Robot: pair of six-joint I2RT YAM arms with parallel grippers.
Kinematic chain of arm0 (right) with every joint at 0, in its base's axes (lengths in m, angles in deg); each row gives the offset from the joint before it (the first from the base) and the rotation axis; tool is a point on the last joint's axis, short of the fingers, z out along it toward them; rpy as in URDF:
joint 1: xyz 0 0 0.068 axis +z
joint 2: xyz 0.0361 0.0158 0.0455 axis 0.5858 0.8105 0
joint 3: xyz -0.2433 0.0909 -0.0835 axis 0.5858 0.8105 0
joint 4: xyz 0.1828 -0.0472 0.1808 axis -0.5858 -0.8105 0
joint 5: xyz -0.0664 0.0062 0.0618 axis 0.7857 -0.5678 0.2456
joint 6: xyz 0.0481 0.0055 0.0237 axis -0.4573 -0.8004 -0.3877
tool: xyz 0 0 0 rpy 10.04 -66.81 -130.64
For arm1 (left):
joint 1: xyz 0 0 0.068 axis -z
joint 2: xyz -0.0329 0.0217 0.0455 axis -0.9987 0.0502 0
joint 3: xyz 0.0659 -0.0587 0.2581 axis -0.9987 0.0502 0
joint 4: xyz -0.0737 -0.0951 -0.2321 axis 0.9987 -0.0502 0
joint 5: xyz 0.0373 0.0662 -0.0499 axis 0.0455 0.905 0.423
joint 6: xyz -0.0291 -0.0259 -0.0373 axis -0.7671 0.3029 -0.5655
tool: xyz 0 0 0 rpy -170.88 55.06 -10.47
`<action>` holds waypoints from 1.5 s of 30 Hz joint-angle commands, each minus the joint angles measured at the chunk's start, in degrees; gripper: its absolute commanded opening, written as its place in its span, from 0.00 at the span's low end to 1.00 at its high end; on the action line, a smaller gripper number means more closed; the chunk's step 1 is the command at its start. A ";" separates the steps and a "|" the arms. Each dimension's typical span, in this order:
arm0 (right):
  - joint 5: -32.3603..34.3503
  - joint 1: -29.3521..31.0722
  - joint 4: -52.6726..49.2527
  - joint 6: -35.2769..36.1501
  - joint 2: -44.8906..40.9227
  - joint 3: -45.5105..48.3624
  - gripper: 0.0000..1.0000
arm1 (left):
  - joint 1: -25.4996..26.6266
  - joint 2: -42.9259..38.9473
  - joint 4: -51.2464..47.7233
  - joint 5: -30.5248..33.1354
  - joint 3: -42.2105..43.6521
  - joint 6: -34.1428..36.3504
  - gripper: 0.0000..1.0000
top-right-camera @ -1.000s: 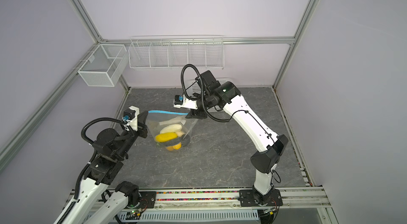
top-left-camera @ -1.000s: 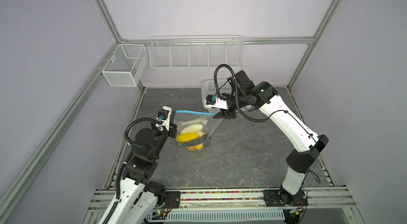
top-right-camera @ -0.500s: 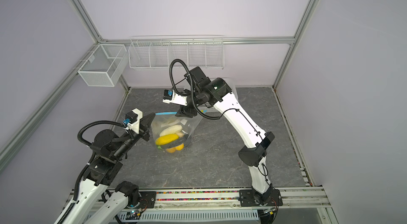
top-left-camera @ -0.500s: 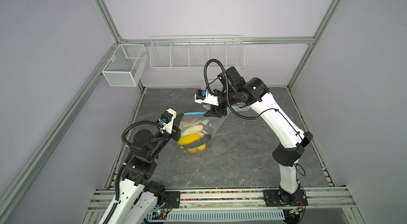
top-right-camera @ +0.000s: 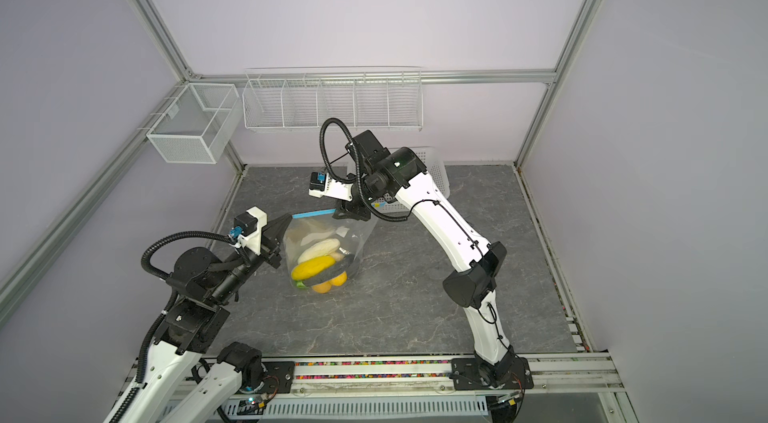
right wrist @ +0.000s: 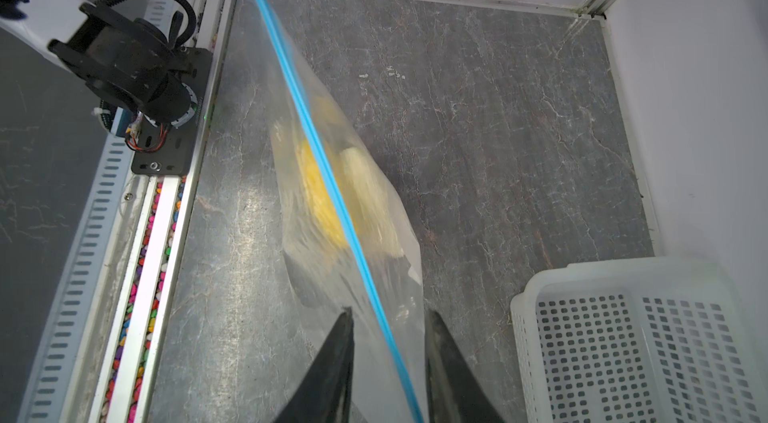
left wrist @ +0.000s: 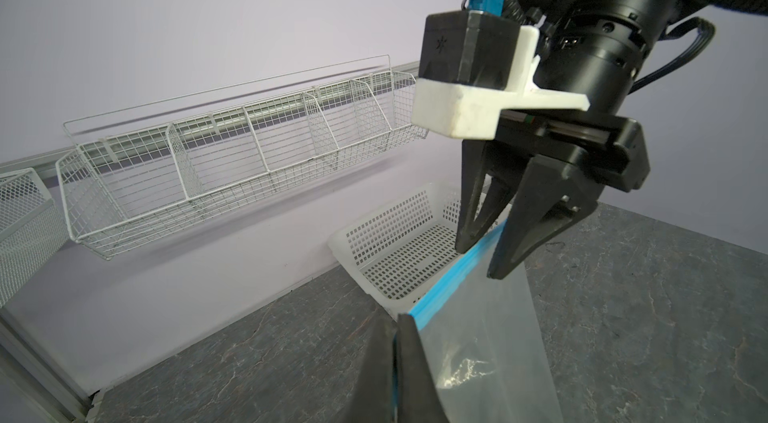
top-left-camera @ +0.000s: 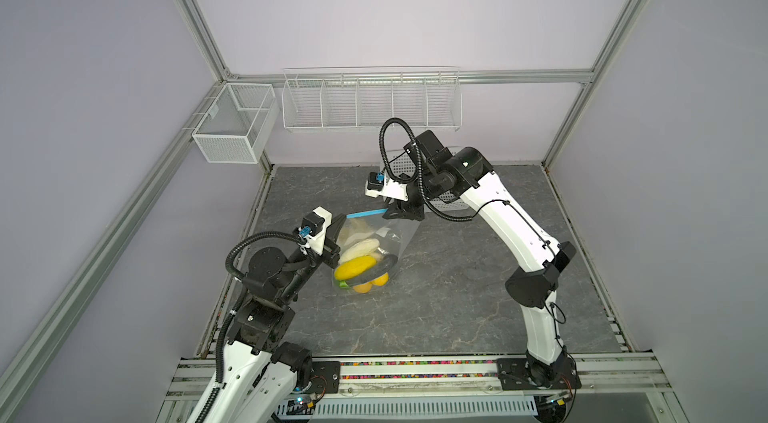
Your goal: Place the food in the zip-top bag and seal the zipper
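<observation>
Basket blocks rear ctr; tabletop R of bag free.

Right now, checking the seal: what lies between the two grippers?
The zipper of the zip-top bag spans that gap, pinched by the left gripper, passing between the open jaws of the right gripper; both wrist views show it.

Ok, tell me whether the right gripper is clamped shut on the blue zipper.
No, in the right wrist view the right gripper has its fingers standing apart, with the zipper running through the gap between them.
</observation>
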 commanded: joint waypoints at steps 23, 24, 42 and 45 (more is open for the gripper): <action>0.47 -0.53 0.02 -3.14 -1.90 -0.28 0.06 | -0.16 -0.45 5.86 4.07 2.01 -4.35 0.65; 1.66 -0.61 0.57 -4.59 -2.29 0.07 0.06 | -0.16 -0.70 6.41 4.59 2.42 -5.37 0.82; 17.26 0.46 7.67 -44.46 -10.48 5.70 0.06 | -0.15 -6.91 -8.22 12.34 0.71 -26.05 0.99; 19.25 0.76 5.52 -48.80 -11.68 5.99 0.06 | -0.16 -6.52 -8.70 9.81 2.30 -30.97 1.00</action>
